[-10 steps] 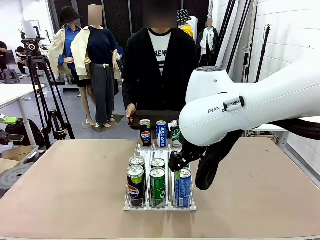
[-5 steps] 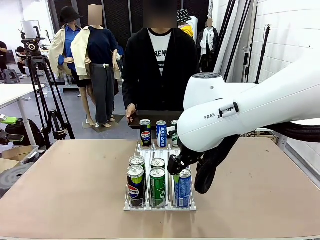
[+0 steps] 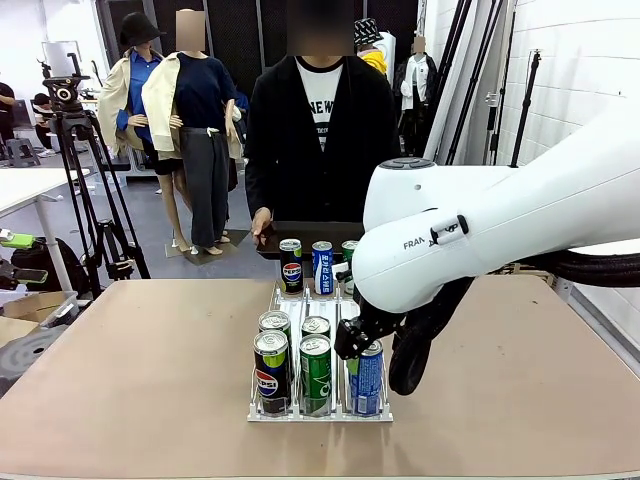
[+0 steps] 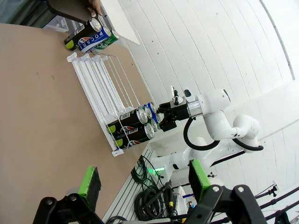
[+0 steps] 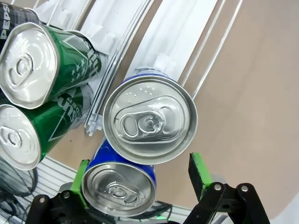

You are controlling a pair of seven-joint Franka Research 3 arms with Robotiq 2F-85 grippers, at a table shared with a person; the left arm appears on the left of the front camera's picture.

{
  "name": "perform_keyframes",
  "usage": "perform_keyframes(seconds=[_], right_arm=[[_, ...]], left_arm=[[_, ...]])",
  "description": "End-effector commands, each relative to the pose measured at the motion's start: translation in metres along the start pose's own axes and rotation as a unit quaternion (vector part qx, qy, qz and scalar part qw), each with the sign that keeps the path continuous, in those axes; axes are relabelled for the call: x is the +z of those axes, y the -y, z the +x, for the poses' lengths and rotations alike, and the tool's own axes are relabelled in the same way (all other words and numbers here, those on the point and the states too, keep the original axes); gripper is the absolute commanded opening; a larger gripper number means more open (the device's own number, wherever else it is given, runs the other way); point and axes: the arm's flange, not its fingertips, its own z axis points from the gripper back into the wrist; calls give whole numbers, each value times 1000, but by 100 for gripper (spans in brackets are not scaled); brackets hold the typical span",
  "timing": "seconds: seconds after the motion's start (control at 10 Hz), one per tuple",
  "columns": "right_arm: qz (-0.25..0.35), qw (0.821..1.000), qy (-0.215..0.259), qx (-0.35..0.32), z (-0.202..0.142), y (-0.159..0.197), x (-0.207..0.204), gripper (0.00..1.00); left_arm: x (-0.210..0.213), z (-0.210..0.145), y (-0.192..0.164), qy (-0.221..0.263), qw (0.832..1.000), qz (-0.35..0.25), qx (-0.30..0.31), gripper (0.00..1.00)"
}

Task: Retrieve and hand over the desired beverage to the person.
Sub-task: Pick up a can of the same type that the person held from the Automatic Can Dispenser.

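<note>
Front view, centre right: right arm (image 3: 470, 235) partly covers green can (image 3: 347, 249) | right wrist view, upper left: black Pepsi can (image 5: 11, 16) cropped | left wrist view, top: person's hand (image 4: 95, 6) cut off

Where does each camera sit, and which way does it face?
Front view: robot's side of the table, facing the person across the can rack; right arm shows.
Left wrist view: above the table, looking along the open left end effector toward rack and right arm.
Right wrist view: looking down past the open right end effector onto blue cans.
Shared: all show the blue cans and rack.
</note>
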Motion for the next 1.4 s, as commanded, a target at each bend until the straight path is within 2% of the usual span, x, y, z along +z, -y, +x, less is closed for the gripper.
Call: perform_keyframes(seconds=[0.0,0.2,0.6,0.7,1.3], right_arm=[[-11,1000,12,1,5,-6,-2,95],[-12,1000,13,10,5,-9,-3,71],[-9,1000,7,21,6,-12,-6,10],[-8,1000,4,17,6,-11,-6,0],[-2,1000,4,16,1,-11,1,0]], left_arm=[[2,0,0,-1,1000,3,-1,100],[2,0,0,-1,1000,3,-1,100],[2,0,0,-1,1000,3,-1,100],[2,0,0,-1,1000,3,-1,100],[2,0,0,-1,1000,3,-1,100]])
